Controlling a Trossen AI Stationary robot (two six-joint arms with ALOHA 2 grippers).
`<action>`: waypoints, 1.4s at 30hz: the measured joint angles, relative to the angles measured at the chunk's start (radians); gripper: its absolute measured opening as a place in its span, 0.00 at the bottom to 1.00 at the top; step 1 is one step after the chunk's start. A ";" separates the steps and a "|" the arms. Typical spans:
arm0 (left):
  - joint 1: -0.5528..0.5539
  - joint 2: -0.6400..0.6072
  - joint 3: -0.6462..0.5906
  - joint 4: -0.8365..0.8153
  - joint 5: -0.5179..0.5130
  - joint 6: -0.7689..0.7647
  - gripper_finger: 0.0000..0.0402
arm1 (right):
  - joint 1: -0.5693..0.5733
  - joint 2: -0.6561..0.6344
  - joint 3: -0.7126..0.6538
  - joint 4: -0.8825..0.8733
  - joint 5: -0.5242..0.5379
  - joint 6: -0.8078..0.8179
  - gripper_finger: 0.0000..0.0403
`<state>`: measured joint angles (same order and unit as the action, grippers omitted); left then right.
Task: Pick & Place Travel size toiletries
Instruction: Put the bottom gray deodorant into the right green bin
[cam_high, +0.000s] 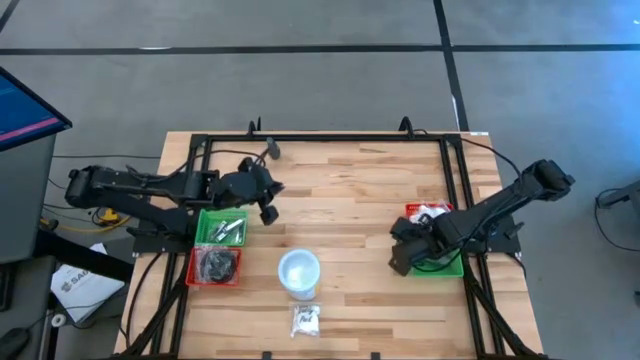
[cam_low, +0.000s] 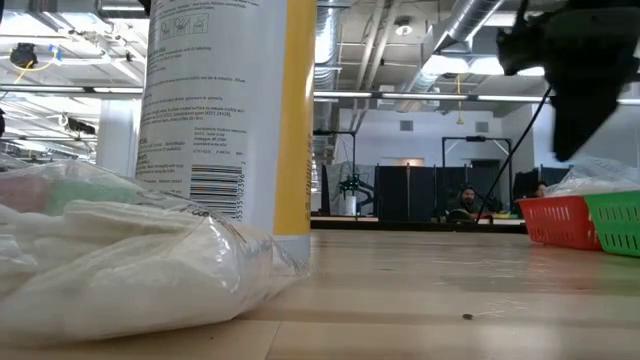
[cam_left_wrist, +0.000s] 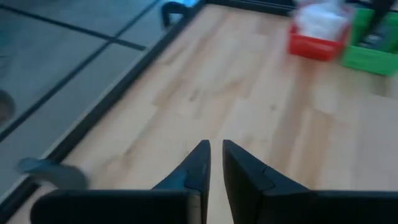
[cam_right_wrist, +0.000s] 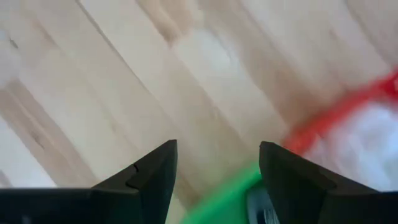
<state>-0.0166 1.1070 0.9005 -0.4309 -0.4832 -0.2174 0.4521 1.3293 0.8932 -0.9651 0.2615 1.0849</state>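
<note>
Wooden table (cam_high: 350, 210) spanning the middle, framed by black rails

Left arm (cam_high: 140, 188) reaching in from the left side, left gripper (cam_high: 270, 205) poised over bare wood just beyond the upper right corner of the left green tray (cam_high: 203, 222); fingers (cam_left_wrist: 199, 171) pressed almost together, pinching nothing

Right arm (cam_high: 500, 205) angled in from the right side, right gripper (cam_high: 400, 262) low over the wood at the left edge of the right green tray (cam_high: 450, 268); fingers (cam_right_wrist: 152, 174) part open, nothing between them

White round cup (cam_high: 298, 270) standing between the two tray pairs, toward the near edge

Left red tray (cam_high: 192, 265) just below the left green one, holding dark round toiletries (cam_high: 216, 264); silvery sticks (cam_high: 228, 231) lying in the left green tray

Right red tray (cam_high: 412, 209) touching the right green tray, filled with white wrapped pieces (cam_high: 432, 212)

Clear packet of white pieces (cam_high: 305, 320) loose on the wood just below the cup
</note>
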 joint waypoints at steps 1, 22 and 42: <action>0.014 0.002 0.000 0.000 -0.011 -0.001 0.09 | -0.008 0.000 0.000 0.022 0.014 -0.024 0.53; 0.183 0.006 0.000 0.021 -0.139 -0.066 0.14 | -0.143 0.000 0.000 0.347 0.031 -0.347 0.54; 0.404 0.218 0.000 0.074 -0.097 -0.158 0.34 | -0.200 0.000 0.000 0.492 0.030 -0.423 0.53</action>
<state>0.3874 1.3247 0.9001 -0.3565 -0.5799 -0.3752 0.2523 1.3296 0.8928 -0.4736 0.2918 0.6621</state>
